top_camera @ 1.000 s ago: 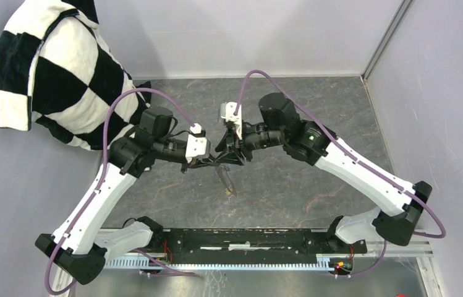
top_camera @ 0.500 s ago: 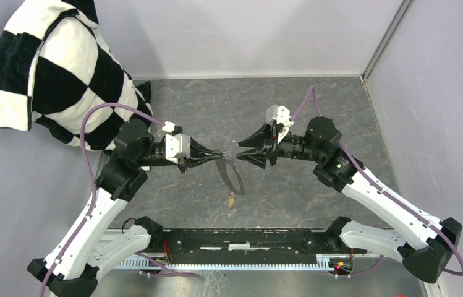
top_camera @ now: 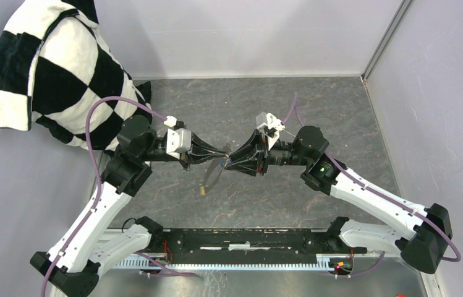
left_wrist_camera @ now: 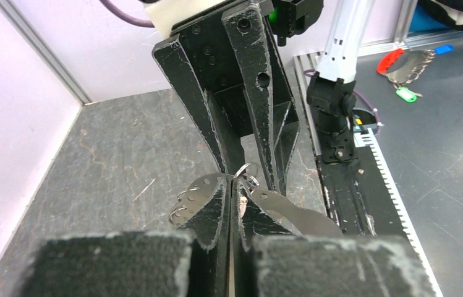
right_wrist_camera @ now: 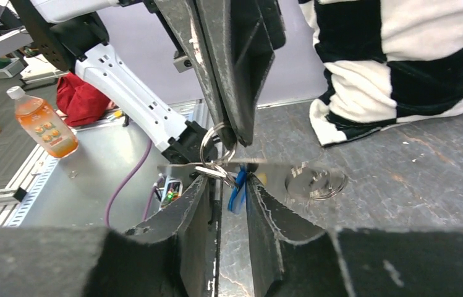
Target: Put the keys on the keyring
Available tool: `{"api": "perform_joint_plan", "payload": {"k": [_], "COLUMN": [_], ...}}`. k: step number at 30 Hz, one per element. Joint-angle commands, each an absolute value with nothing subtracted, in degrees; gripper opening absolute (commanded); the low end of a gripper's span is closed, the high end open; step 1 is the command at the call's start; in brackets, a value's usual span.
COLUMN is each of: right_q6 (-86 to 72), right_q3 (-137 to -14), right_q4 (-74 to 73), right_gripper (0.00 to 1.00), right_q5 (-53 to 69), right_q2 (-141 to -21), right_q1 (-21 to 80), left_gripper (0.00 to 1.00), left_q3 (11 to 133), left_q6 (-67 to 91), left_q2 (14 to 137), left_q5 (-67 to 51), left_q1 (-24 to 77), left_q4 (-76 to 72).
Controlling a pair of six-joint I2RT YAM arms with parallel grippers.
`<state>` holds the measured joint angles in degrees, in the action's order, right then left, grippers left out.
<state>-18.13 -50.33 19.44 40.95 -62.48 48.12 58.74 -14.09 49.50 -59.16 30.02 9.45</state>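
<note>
Keyring (top_camera: 214, 174) hangs from the left gripper (top_camera: 222, 154), whose fingers are pressed together on its thin wire. The loop droops below that gripper. The yellow key (top_camera: 203, 190) dangles at its low end, on the left-arm side of the gripper. The right gripper (top_camera: 231, 162) meets the left gripper tip to tip. Its fingers stand a little apart either side of the blue key (right_wrist_camera: 237, 187), and a sliver of gap shows, so it does not look clamped yet.

The loop is floppy, so the blue head may sit off-centre as the right fingers close. They could then pinch wire instead of key, or knock the key away. A pull from the right could also drag the wire out of the left gripper's narrow pinch and drop everything onto the table top (top_camera: 315, 105).

Half a second ago the right gripper stood well apart from the left gripper, jaws wider. The loop and yellow key then hung towards the right-arm side; they have since swung across.
</note>
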Motion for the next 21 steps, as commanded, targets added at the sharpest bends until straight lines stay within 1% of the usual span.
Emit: {"api": "perform_joint_plan", "payload": {"k": [1, 3, 6, 8, 11, 17, 21], "right_q6": [-19.94, -18.67, -16.30, -14.44, -12.64, -12.39, -13.15], "right_q3": [-50.10, -50.16, -50.78, -51.51, -52.22, -52.56, -52.26], "right_q4": [25.29, 23.83, 20.60, 17.91, 15.26, 13.86, 14.38], "right_gripper": [0.32, 0.31, 0.25, 0.18, 0.01, 0.00, 0.00], "right_q5": [39.91, 38.71, 37.29, 36.51, 36.32, 36.65, 37.12], "right_q2": [-62.43, -61.70, -60.68, -60.41, -60.03, -59.30, -58.65], "right_q1": [49.00, 48.95, 48.95, 48.95, 48.84, 48.69, 48.69], "left_gripper": [0.02, 0.02, 0.02, 0.02, 0.02, 0.02, 0.02], "left_q3": [61.27, 61.98, 62.14, 62.41, 63.19, 62.30, 60.38], "left_q6": [-14.66, -16.27, -16.74, -16.58, -14.15, -9.37, -5.81], "left_q2": [50.94, 51.20, 50.90, 50.95, 51.69, 51.52, 50.48], "left_q5": [-63.70, -63.94, -64.81, -65.83, -67.41, -68.33, -66.16], "left_q1": [30.15, 30.15, 30.15, 30.15, 30.15, 30.09, 30.12], "left_q4": [9.63, 12.02, 13.10, 13.85, 14.49, 12.68, 9.11]}}
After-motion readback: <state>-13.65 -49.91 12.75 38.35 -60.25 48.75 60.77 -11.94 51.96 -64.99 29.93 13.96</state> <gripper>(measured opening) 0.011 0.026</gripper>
